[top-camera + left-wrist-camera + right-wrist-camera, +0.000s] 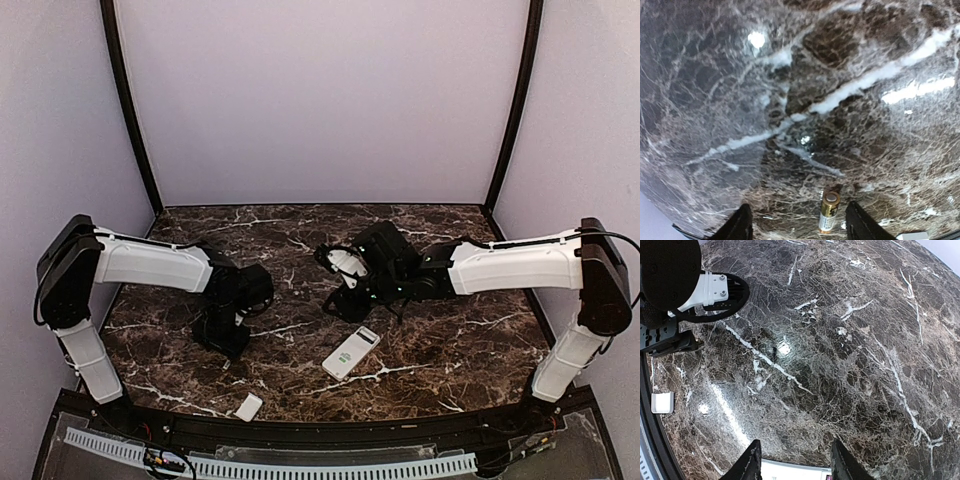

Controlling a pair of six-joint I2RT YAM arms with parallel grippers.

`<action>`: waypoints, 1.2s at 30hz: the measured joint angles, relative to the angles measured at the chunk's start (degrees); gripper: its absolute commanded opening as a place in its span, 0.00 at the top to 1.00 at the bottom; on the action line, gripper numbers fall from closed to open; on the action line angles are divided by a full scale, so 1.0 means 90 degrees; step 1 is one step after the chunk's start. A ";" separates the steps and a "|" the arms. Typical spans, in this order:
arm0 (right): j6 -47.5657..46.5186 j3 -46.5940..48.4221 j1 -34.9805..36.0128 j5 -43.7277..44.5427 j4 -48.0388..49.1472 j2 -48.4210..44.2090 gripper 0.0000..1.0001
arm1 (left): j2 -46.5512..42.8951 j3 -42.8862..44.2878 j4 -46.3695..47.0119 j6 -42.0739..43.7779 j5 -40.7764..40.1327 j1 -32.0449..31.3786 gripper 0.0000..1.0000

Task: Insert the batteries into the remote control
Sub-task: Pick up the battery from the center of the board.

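The white remote control [351, 353] lies at the front middle of the marble table, its dark display at the far right end. My right gripper [345, 300] hangs just behind it; in the right wrist view it [796, 445] is open and empty, with the remote's white edge [795, 471] low between the fingers. My left gripper [222, 343] is open over a gold-and-white battery [829, 212], which lies on the table between the black fingers [740, 225] without touching them. I see no second battery.
A small white cover plate [249, 406] lies near the front edge, left of the remote; it also shows in the right wrist view [662, 402] and as a corner in the left wrist view [912, 235]. The left arm [670, 290] fills the upper left there.
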 measured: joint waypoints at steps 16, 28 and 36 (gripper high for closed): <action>-0.0032 0.0119 0.0000 0.0053 -0.0170 0.0027 0.56 | -0.0627 -0.0979 0.0629 -0.0199 0.0741 -0.0209 0.67; -0.0032 0.0170 0.0000 0.0100 -0.0284 0.0070 0.55 | -0.0675 -0.1037 0.1047 0.0160 0.1095 -0.0384 1.00; 0.0005 0.0226 -0.0046 0.0170 -0.0408 0.0049 0.55 | -0.0408 -0.0665 0.1059 0.0415 0.0600 -0.0816 1.00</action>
